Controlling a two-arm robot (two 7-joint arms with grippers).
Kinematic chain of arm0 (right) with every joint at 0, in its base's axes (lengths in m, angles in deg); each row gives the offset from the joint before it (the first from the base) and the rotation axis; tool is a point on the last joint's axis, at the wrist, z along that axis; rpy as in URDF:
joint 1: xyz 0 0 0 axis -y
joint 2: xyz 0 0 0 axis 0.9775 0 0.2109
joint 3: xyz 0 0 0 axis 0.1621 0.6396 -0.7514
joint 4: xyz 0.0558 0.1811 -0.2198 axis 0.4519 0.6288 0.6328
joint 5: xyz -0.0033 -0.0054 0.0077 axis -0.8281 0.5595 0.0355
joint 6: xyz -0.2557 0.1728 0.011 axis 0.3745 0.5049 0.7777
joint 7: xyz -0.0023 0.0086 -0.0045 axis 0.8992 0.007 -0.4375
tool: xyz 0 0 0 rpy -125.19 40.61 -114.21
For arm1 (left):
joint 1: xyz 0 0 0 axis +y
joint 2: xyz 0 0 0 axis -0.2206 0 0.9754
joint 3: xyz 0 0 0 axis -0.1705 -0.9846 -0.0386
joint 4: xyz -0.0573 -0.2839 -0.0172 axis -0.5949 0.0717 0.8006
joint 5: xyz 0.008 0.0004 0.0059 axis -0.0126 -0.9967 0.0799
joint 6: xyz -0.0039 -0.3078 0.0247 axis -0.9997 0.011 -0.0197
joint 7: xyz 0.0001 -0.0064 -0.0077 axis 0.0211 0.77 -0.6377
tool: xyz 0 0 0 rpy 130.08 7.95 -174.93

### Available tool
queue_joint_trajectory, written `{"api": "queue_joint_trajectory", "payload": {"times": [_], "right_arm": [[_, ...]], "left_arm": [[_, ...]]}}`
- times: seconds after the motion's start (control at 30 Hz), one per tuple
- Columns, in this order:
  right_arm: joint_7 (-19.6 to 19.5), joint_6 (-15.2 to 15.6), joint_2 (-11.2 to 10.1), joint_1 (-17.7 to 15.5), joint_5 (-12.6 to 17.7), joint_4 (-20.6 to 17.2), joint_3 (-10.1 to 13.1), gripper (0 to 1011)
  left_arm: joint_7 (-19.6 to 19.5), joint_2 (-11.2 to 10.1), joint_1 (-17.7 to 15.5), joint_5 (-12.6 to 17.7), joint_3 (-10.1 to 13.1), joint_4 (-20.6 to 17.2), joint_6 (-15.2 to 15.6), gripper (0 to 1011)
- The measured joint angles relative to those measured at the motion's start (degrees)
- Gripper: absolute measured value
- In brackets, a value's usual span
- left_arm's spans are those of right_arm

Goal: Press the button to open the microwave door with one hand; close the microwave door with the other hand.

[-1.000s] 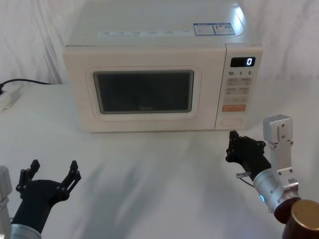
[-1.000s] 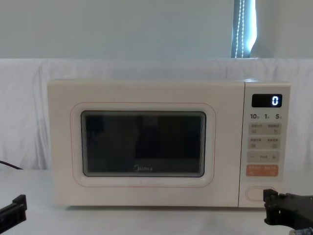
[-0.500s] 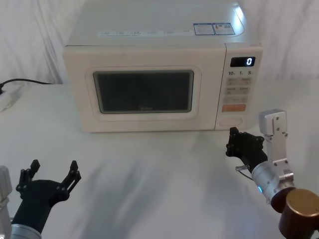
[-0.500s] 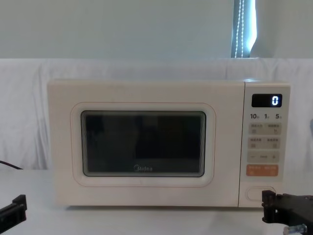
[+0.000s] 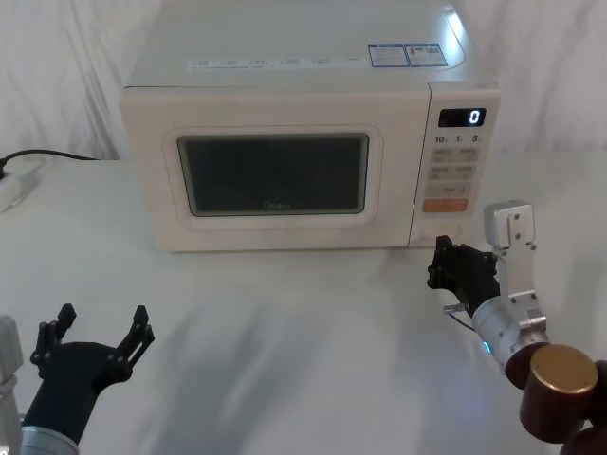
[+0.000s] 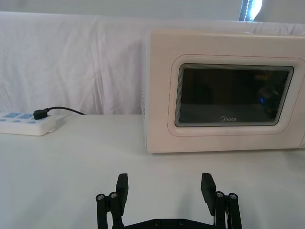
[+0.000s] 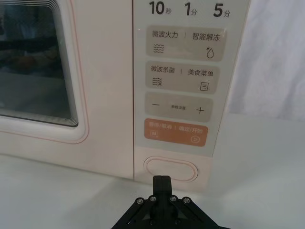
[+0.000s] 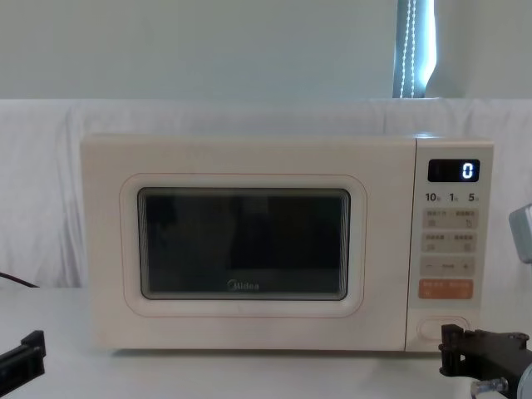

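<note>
The right gripper (image 7: 162, 183), fingers pressed together, hovers just in front of the button (image 7: 171, 170) at the bottom of the microwave's control panel (not quite touching). The microwave door (image 5: 275, 171) is closed. The left gripper (image 5: 99, 330), spread wide, waits near the desk's (image 5: 285, 332) front left corner.

Bare table (image 5: 285, 313) in front of the shut door (image 5: 275, 171), open to either gripper. Just a narrow gap between right gripper (image 5: 442, 265) and button (image 7: 170, 169). Power strip (image 6: 24, 125) and cord well off left.
</note>
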Motion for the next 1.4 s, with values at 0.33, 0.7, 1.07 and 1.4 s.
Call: {"api": "queue_joint_trajectory", "payload": {"times": [0.33,0.7,1.07,1.4], "right_arm": [[0.04,-2.3,0.78,3.17,0.0,5.62,0.77,0],[0.49,-4.43,1.24,5.66,0.1,10.09,1.49,0],[0.81,-5.29,1.24,7.34,0.08,12.23,1.92,0],[0.87,-5.27,1.08,7.59,-0.03,12.36,2.3,0]], "left_arm": [[0.0,0.0,0.0,0.0,0.0,0.0,0.0,1001],[0.0,0.0,0.0,0.0,0.0,0.0,0.0,1001],[0.0,0.0,0.0,0.0,0.0,0.0,0.0,1001],[0.0,0.0,0.0,0.0,0.0,0.0,0.0,1001]]}}
